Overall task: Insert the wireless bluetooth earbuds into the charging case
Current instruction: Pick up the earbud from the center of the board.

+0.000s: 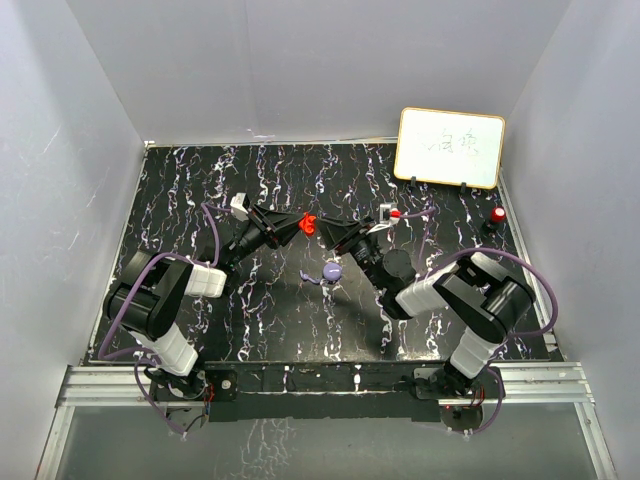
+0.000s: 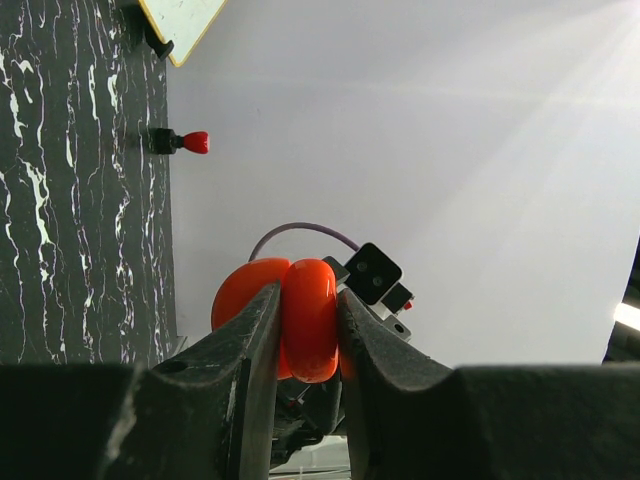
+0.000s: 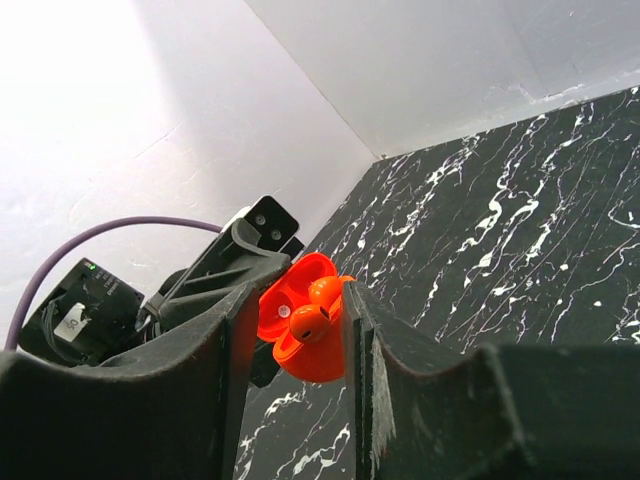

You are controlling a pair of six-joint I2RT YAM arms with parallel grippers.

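The red charging case (image 2: 308,330) is held up above the table with its lid (image 2: 240,290) swung open, and my left gripper (image 2: 308,292) is shut on its body. In the right wrist view two red earbuds (image 3: 309,322) sit side by side in the open case (image 3: 305,355). My right gripper (image 3: 297,300) faces the case head-on, open, with one finger on each side of the earbuds. From above, the two grippers meet tip to tip at the case (image 1: 308,225) over the middle of the table.
A small purple round item (image 1: 331,271) lies on the black marbled table (image 1: 200,200) just in front of the grippers. A whiteboard (image 1: 450,147) stands at the back right. A red-tipped black stand (image 1: 497,215) is near the right wall.
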